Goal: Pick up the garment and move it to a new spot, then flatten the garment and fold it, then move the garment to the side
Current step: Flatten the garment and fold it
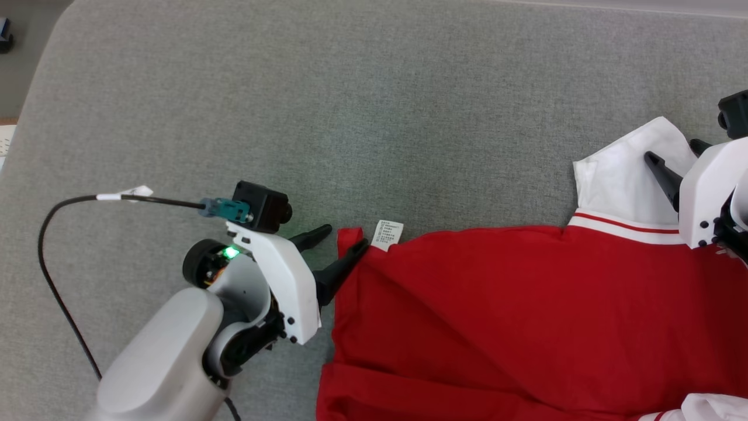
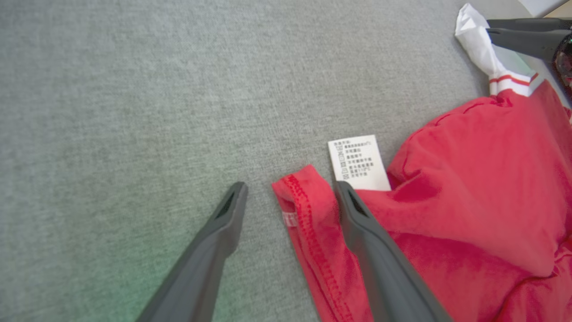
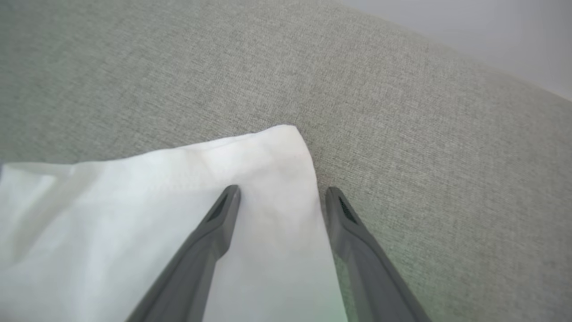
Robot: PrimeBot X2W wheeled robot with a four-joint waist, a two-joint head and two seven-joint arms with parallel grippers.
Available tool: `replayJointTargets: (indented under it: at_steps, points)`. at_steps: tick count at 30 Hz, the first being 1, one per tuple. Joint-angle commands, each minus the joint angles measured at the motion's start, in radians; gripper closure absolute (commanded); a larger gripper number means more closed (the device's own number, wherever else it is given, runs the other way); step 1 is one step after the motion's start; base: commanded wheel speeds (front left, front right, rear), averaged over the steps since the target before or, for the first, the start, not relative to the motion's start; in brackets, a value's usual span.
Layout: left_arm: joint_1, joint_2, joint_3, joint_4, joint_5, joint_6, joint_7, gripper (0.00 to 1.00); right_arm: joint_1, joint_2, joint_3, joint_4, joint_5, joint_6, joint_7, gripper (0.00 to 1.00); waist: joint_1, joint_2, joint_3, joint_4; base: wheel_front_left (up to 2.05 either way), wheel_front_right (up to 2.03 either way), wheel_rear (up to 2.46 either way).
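Garment (image 1: 497,304), a red knit shirt with white sleeves and a white trim band striped in red, lies spread on the grey woven fabric surface (image 1: 374,93), taking up the lower right part of the head view and running off its bottom and right edges. Its stitched red hem corner (image 2: 297,192) points toward the bare grey area, and a small white printed care label (image 1: 387,234) lies flat just beside that corner, touching the red cloth.

The left tool (image 1: 346,236) is open, its two long dark fingers spread on either side of the hem corner. In the left wrist view (image 2: 290,188) one finger lies over the red cloth next to the label and the other over bare grey fabric, with nothing pinched between them.

The right tool (image 1: 672,148) is open as well, at the white sleeve (image 1: 619,181) near the right edge. In the right wrist view (image 3: 282,191) one finger rests over the white cloth (image 3: 134,201) and the other sits just off its edge, above the grey surface.

A thin black cable (image 1: 52,275) loops across the surface beside the left arm.
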Motion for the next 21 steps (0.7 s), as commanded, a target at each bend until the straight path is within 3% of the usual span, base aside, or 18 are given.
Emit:
replayJointTargets:
  at_steps: [1, 16, 17, 18, 20, 21]
  points:
    - [0.016, 0.000, -0.010, 0.010, -0.007, 0.000, 0.014, 0.00, 0.007, -0.017, 0.011, 0.037, 0.004, -0.003, 0.008, 0.00, -0.0001, 0.0000, 0.001, -0.001, 0.00, 0.00, 0.00]
    - [0.011, 0.006, -0.064, 0.029, -0.013, -0.022, 0.076, 0.00, 0.004, 0.028, 0.099, 0.133, 0.077, -0.001, -0.014, 0.00, -0.0001, 0.0000, -0.016, -0.007, 0.00, 0.00, 0.00]
    - [0.015, 0.009, -0.071, 0.029, -0.016, -0.023, 0.085, 0.05, 0.008, 0.028, 0.107, 0.139, 0.081, -0.001, -0.007, 0.00, -0.0001, 0.0000, -0.019, -0.007, 0.00, 0.00, 0.00]
    - [0.018, 0.011, -0.076, 0.027, -0.018, -0.026, 0.094, 0.52, 0.011, 0.030, 0.115, 0.144, 0.088, 0.000, -0.002, 0.00, -0.0001, 0.0000, -0.021, -0.007, 0.00, 0.00, 0.00]
    - [0.020, 0.010, -0.082, 0.021, -0.023, -0.027, 0.105, 1.00, 0.015, 0.038, 0.132, 0.154, 0.099, 0.001, 0.011, 0.00, -0.0001, 0.0000, -0.026, -0.009, 0.00, 0.00, 0.00]
    - [0.018, 0.006, -0.080, 0.018, -0.022, -0.023, 0.102, 1.00, 0.017, 0.044, 0.141, 0.158, 0.112, 0.002, 0.020, 0.00, -0.0001, 0.0000, -0.028, -0.009, 0.00, 0.00, 0.00]
